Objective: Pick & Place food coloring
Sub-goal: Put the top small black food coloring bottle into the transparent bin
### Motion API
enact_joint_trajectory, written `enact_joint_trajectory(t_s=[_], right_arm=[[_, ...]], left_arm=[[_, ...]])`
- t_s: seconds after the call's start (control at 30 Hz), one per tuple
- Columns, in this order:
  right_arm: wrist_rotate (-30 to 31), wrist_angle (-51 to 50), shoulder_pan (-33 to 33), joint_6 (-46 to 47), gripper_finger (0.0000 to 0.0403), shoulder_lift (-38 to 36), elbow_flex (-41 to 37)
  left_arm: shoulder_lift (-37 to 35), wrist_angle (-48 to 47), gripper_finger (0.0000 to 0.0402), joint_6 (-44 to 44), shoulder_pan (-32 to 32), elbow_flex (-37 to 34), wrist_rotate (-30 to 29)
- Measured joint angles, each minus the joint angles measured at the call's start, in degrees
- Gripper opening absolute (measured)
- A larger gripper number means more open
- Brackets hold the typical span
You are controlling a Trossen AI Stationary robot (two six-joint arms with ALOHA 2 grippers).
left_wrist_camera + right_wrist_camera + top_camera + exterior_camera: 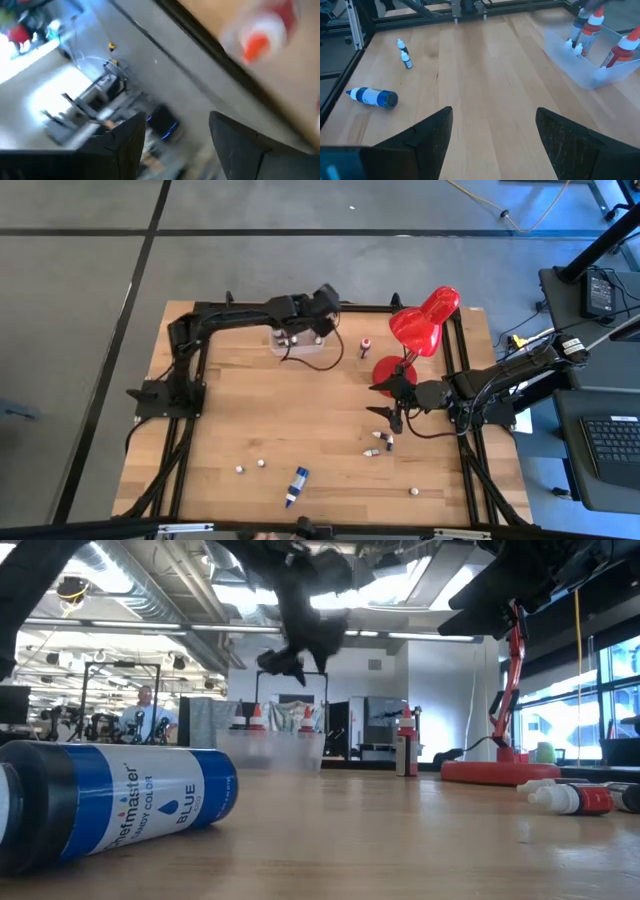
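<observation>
Food coloring bottles lie scattered on the wooden table: a long blue one (296, 485) (110, 800) (372, 96) on its side near the front, and tiny white-capped ones (378, 437) (407, 61) (570, 798). One red bottle (365, 345) (405, 750) stands upright. More stand in the clear box (300, 342) (590, 67) at the far edge. My left gripper (318, 308) (300, 658) (175, 145) hovers open above that box, with nothing between its fingers. My right gripper (390, 395) (495, 135) waits open at the right, above the table.
A red desk lamp (425, 320) stands at the far right, its round base (392, 370) (500, 772) on the table beside my right gripper. Black frame rails (190, 430) run along the table's edges. Bare wood (290, 410) lies between the box and the front bottles.
</observation>
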Motion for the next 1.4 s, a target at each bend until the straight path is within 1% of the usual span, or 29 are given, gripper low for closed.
enact_joint_trajectory(t_s=[0.07,0.13,0.2,0.33,0.37,0.43,0.47,0.5,0.57,0.63,0.73,0.77,0.87,0.97,1.07,1.13,1.23,1.3,1.4], right_arm=[[0.02,0.00,0.00,0.00,0.0289,0.00,0.00],[0.00,0.02,0.00,-0.10,0.0289,0.00,0.00],[0.00,0.03,0.00,-0.17,0.0289,0.00,0.00],[-0.02,0.37,0.00,-0.09,0.0289,0.00,0.00],[-0.02,0.37,0.02,0.31,0.0289,0.00,0.00],[-0.04,0.33,0.00,2.00,0.0289,0.00,0.00],[-0.04,0.34,0.00,2.78,0.0289,0.00,0.00],[-0.05,0.32,0.02,2.89,0.0289,0.00,0.00],[-0.75,0.28,0.00,2.69,0.0289,0.00,0.00],[-2.32,0.26,0.00,1.87,0.0289,0.00,0.00],[-5.23,0.05,0.02,1.21,0.0289,0.01,0.00],[-5.98,-0.07,0.02,1.20,0.0289,0.04,0.00],[-6.01,-0.50,0.00,0.81,0.0289,0.04,0.00],[-5.97,-0.85,0.00,-0.47,0.0289,0.04,0.00],[-5.68,-0.94,0.00,-0.44,0.0289,0.04,0.00],[-5.68,-0.97,0.00,-0.40,0.0289,0.04,0.00],[-5.66,-1.03,-0.02,-0.42,0.0289,0.04,0.00],[-5.62,-1.03,-0.02,-0.46,0.0289,0.04,0.00],[-5.55,-1.03,-0.02,-1.60,0.0289,0.04,0.00]], left_arm=[[-2.99,-1.68,0.0215,-11.82,-0.25,-0.02,5.93],[-6.50,-2.59,0.0215,-23.61,-0.87,-0.02,14.33],[-10.50,-3.60,0.0215,-36.02,-1.67,-0.02,24.58],[-18.12,-3.22,0.0217,-62.66,-2.71,0.02,47.11],[-19.79,-2.98,0.0216,-67.64,-3.18,-0.27,52.76],[-22.71,-2.91,0.0214,-72.27,-4.99,-1.71,61.44],[-23.91,-2.60,0.0213,-73.50,-6.55,-2.53,63.95],[-24.74,-2.00,0.0212,-74.98,-8.32,-3.56,65.00],[-26.39,0.79,0.0212,-79.80,-12.34,-6.40,64.34],[-27.57,4.01,0.0212,-86.15,-16.19,-9.57,61.72],[-28.44,6.28,0.0215,-97.22,-22.33,-14.47,53.11],[-28.45,5.52,0.0215,-101.20,-24.35,-15.69,49.95],[-28.67,2.56,0.0216,-113.52,-29.59,-18.82,42.92],[-28.69,-1.74,0.0216,-128.08,-34.56,-20.94,36.44],[-28.59,-3.43,0.0217,-142.85,-40.08,-23.52,29.78],[-27.91,-5.32,0.0216,-151.57,-43.37,-24.74,27.52],[-25.69,-6.44,0.0214,-160.76,-47.44,-25.68,26.25],[-23.57,-6.58,0.0215,-164.61,-49.49,-25.86,26.62],[-20.07,-6.78,0.0217,-168.93,-51.48,-25.86,28.84]])
